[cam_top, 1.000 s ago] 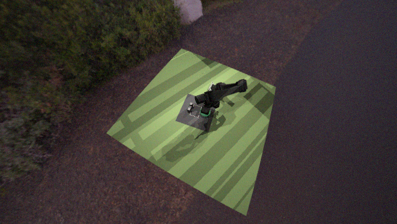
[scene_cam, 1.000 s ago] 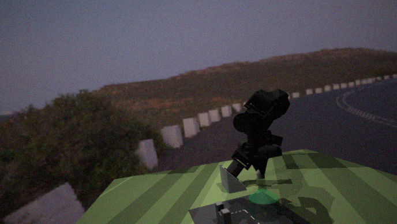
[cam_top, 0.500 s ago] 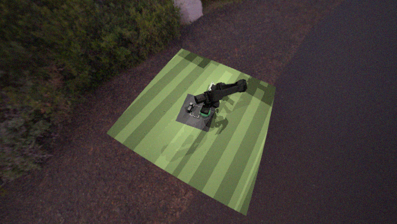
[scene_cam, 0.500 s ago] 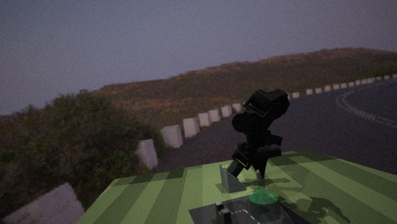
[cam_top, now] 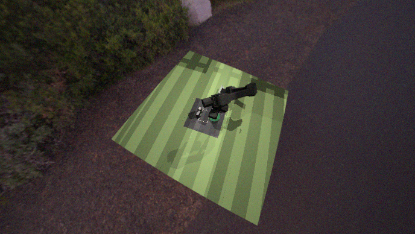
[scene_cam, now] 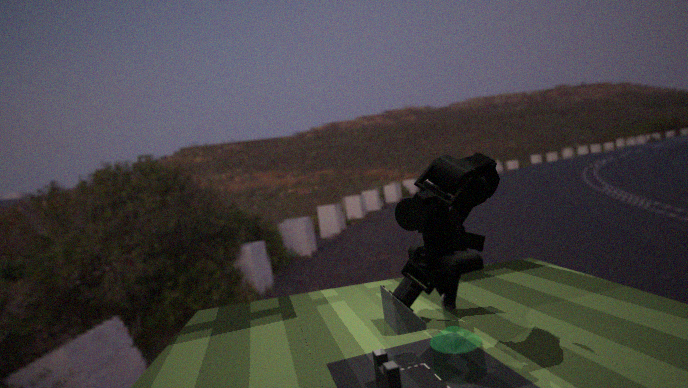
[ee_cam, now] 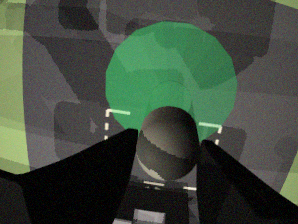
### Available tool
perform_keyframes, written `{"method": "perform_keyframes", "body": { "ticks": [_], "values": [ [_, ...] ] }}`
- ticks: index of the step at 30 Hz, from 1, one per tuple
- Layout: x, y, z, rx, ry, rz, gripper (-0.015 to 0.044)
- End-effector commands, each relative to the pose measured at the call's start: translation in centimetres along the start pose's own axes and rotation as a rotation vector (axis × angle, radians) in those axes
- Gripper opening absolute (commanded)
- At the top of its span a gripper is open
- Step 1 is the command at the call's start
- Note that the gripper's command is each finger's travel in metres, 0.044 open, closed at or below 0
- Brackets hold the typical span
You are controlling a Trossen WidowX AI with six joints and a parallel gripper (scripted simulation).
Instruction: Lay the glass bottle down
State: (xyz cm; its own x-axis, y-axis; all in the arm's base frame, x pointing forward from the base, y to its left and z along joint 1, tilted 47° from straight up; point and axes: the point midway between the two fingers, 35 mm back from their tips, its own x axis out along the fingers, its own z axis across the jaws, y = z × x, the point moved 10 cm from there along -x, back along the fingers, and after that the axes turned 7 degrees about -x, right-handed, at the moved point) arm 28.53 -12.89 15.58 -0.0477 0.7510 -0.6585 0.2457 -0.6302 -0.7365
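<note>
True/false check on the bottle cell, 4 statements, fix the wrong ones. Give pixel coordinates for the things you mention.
1. The pincer (cam_top: 213, 116) (ee_cam: 168, 144) is wide open. False: it is closed on the glass bottle (cam_top: 214, 119) (scene_cam: 456, 341) (ee_cam: 172, 55).
2. The bottle stands upright. True.
3. The bottle's neck lies in the U-shaped rest (cam_top: 198, 111) (scene_cam: 386, 369). False: the rest holds no neck; the pincer has the bottle by its top.
4. The dashed outline (cam_top: 203, 121) (scene_cam: 414, 366) (ee_cam: 119, 112) is on the dark mat (cam_top: 201, 130) (scene_cam: 345, 367) (ee_cam: 42, 107). True.
</note>
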Motion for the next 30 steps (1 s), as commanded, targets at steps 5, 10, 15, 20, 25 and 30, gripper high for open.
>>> {"method": "perform_keyframes", "body": {
  "ticks": [5,10,15,20,25,30],
  "values": [
    [-0.3,1.1,0.1,0.0,0.0,0.001,0.0101],
    [-0.4,1.4,0.2,0.001,0.001,-0.008,0.0101],
    [-0.4,1.7,0.2,0.002,0.002,-0.016,0.0101],
    [-0.5,2.0,0.2,0.003,0.002,-0.024,0.0101],
    [-0.5,2.3,0.3,0.004,0.003,-0.032,0.0101],
    [-0.5,2.6,0.3,0.005,0.004,-0.04,0.0101]
  ]
}}
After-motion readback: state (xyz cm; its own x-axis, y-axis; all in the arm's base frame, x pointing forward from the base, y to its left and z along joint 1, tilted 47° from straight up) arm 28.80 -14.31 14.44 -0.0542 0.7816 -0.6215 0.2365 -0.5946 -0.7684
